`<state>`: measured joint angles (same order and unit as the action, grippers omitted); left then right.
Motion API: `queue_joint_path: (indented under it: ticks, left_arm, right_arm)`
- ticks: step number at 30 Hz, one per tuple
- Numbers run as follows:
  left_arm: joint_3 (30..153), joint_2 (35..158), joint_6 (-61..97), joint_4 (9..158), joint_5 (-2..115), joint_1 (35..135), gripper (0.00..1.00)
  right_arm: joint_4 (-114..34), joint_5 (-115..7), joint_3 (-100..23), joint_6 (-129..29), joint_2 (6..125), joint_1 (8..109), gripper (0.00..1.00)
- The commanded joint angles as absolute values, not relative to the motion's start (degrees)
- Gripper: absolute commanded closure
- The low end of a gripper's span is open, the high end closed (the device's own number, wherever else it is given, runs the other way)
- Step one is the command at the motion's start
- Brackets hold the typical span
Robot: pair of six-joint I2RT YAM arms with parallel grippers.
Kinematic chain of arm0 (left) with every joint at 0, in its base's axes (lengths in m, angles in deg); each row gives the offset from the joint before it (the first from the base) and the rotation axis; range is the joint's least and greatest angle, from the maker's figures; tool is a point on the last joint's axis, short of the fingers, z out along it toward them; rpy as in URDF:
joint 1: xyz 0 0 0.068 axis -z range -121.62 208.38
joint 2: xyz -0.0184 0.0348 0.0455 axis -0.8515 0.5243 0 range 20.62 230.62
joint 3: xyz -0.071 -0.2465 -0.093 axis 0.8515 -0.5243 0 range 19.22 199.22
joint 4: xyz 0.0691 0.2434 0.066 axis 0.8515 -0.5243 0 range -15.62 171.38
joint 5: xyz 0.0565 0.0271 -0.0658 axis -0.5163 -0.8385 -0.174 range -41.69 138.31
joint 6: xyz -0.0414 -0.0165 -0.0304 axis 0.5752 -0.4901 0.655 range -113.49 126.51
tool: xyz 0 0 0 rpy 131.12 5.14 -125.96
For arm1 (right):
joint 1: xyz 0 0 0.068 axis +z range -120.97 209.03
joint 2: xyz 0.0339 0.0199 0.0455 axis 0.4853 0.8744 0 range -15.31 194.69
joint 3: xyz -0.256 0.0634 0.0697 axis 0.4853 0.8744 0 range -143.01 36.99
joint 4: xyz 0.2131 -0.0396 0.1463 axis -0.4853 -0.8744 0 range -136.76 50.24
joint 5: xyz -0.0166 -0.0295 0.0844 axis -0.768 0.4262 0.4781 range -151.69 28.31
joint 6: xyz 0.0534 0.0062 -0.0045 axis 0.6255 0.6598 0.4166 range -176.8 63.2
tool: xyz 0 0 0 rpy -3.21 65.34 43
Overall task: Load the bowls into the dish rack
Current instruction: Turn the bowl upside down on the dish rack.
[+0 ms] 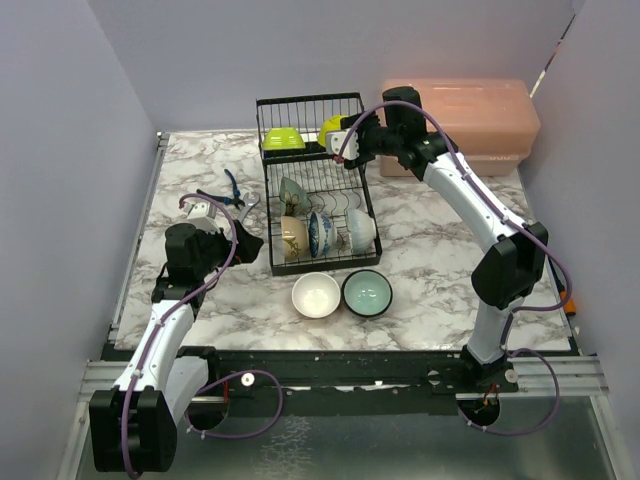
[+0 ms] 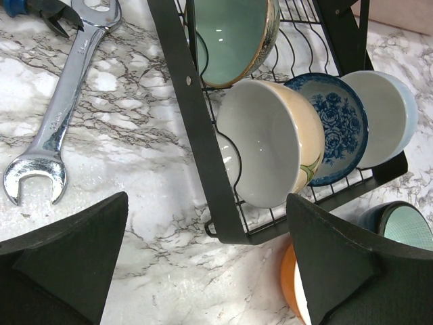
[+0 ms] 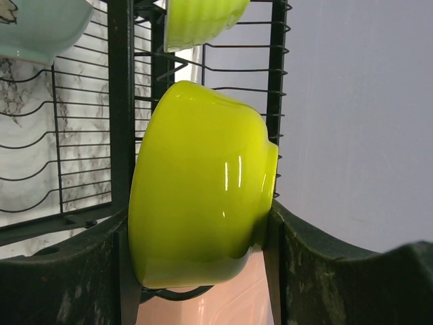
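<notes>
Presently your right hand (image 1: 348,140) is clamped across a yellow-green bowl (image 3: 203,189), held on edge at the right end of the dish rack's (image 1: 312,100) upper shelf, toward the far edge of the surface. Whether it rests on the wires cannot be told. A second yellow-green bowl (image 1: 283,139) sits at that shelf's left end. The lower tier carries a beige-patterned bowl (image 2: 270,152), a blue-patterned bowl (image 2: 335,128), a pale bowl (image 2: 382,115) and a teal-lined bowl (image 2: 230,37), all on edge. Your left hand (image 2: 206,230) is fully open and empty beside the rack's left side. Unloaded: a white bowl (image 1: 316,295) and teal bowl (image 1: 367,293), mouths up, touching, just nearward of the rack; your left hand is judged nearer them.
</notes>
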<state>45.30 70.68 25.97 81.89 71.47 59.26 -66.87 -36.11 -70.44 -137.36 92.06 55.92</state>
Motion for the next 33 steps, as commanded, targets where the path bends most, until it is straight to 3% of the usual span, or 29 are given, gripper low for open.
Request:
queue_joint_path:
  ticks: [1, 25, 33]
  left_arm:
    - [44.79, 70.63, 26.11, 82.61, 73.02, 59.56, 0.01]
    - [44.7, 70.47, 26.15, 82.57, 72.79, 59.56, 0.01]
    - [44.7, 70.53, 26.11, 82.61, 72.83, 59.61, 0.01]
  right_arm:
    - [-70.04, -36.32, -71.82, -139.14, 92.67, 55.92, 1.0]
    - [-70.65, -43.94, -68.05, -141.76, 93.8, 58.81, 0.99]
    - [-70.69, -44.48, -67.47, -141.45, 92.98, 59.09, 0.64]
